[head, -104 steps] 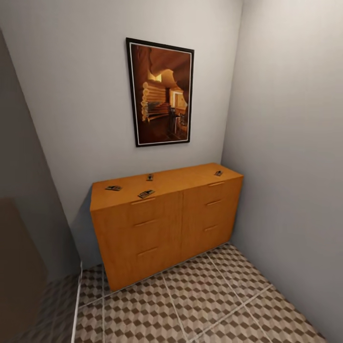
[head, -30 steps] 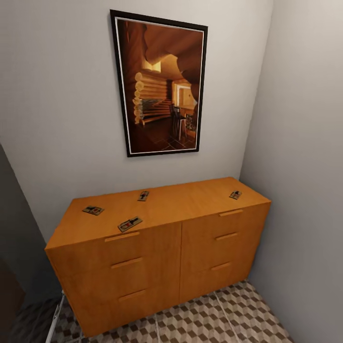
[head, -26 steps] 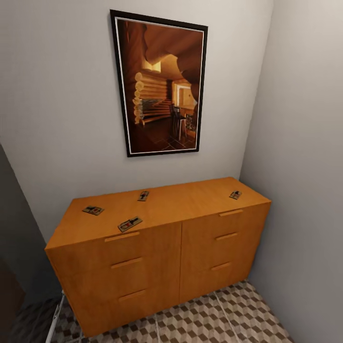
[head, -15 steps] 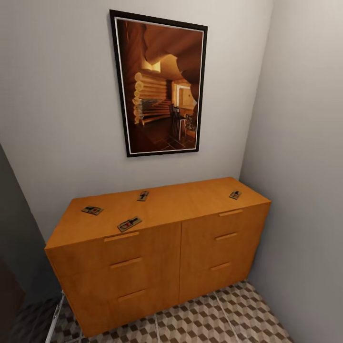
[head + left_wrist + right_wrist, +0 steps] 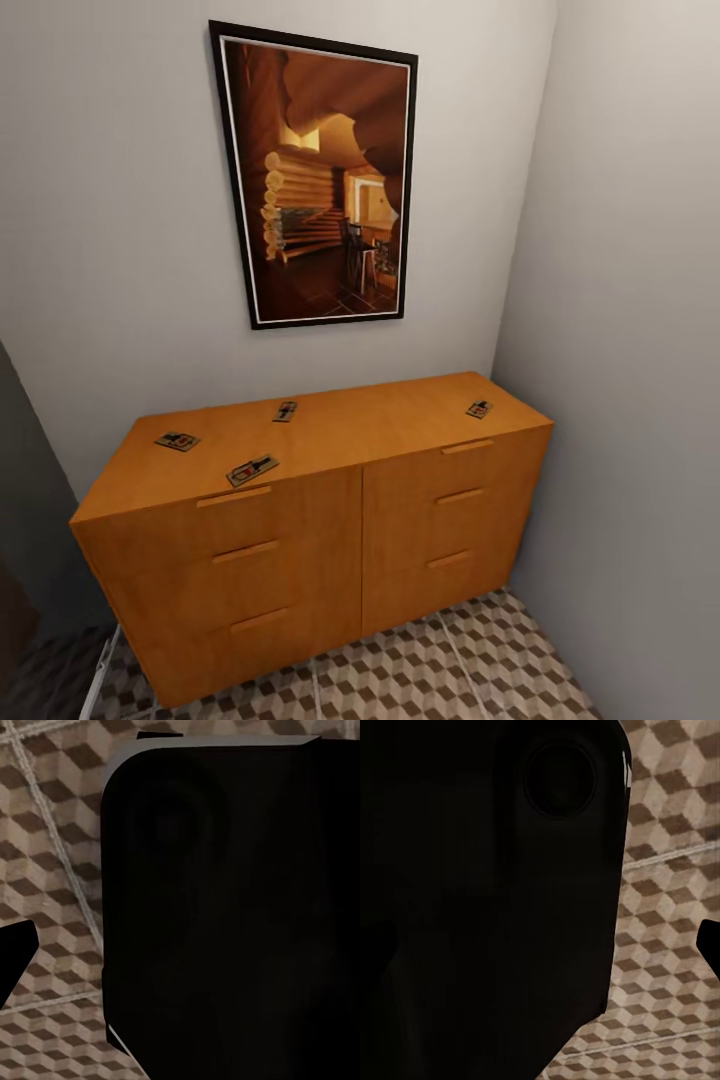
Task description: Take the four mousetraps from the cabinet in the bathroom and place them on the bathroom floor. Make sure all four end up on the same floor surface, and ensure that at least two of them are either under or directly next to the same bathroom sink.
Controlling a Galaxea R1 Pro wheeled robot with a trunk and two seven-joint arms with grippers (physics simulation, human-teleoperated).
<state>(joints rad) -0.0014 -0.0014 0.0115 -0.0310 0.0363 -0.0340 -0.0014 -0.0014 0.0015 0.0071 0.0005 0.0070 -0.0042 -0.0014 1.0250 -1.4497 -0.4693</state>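
Neither gripper's opening can be told: a dark body blocks both wrist cameras.

Head view: all four mousetraps lie flat on the cabinet (image 5: pixel 300 520) top, below the framed picture (image 5: pixel 315 180). One (image 5: pixel 177 440) is near its left end, one (image 5: pixel 252 469) by the front edge, one (image 5: pixel 285 410) toward the wall, one (image 5: pixel 479 408) near the right end. They look ready for picking.

Left wrist view: bathroom floor (image 5: pixel 45 870) tiles below, suggesting a lowered arm.

Right wrist view: the same tiles.
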